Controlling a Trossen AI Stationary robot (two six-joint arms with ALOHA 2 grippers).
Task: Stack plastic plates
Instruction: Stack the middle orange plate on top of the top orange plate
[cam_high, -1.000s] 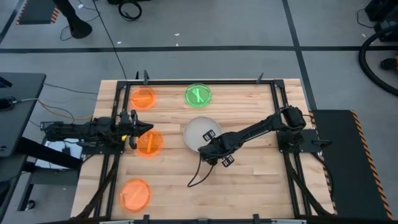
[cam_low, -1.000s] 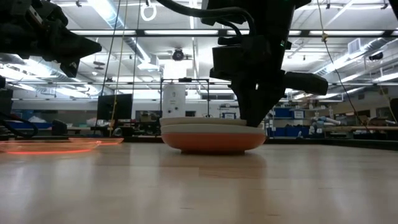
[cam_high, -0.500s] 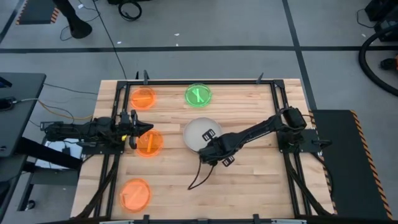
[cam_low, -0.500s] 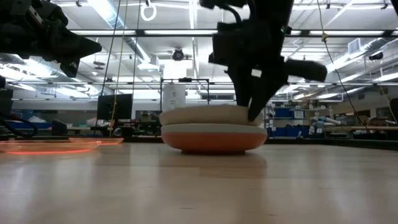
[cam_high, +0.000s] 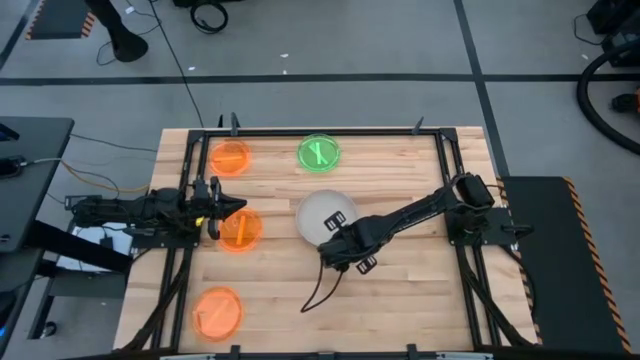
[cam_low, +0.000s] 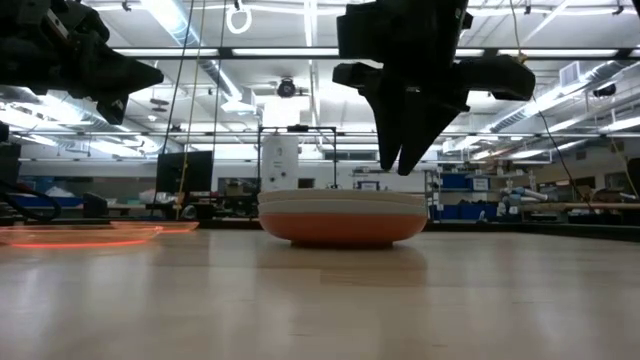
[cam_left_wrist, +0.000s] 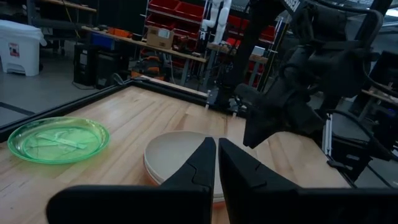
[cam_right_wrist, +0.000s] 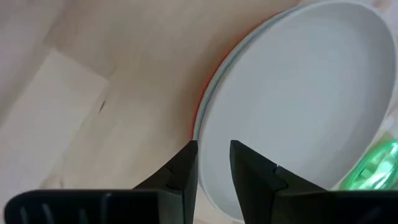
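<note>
A stack of plastic plates (cam_high: 320, 213) stands mid-table, with a beige one on top, a pale one under it and a red-orange one (cam_right_wrist: 198, 116) resting on the wood. My right gripper (cam_low: 397, 166) hangs open just above the stack's near-right rim, touching nothing. The open right gripper (cam_right_wrist: 213, 155) has nothing between its fingers. My left gripper (cam_high: 236, 208) is shut and level at the left, over a small orange plate (cam_high: 240, 230). Two more orange plates (cam_high: 230, 157) (cam_high: 217, 312) and a green one (cam_high: 319, 153) lie flat on the table.
Black frame rails (cam_high: 448, 170) run along the table's left, right and far sides. A dark cable (cam_high: 322, 283) trails from my right gripper onto the wood near the stack. Bare wood lies on the near right part of the table.
My right gripper has risen from the stack's rim and now hangs clear above it. The top beige plate, raised at one side half a second ago, now lies level on the stack.
</note>
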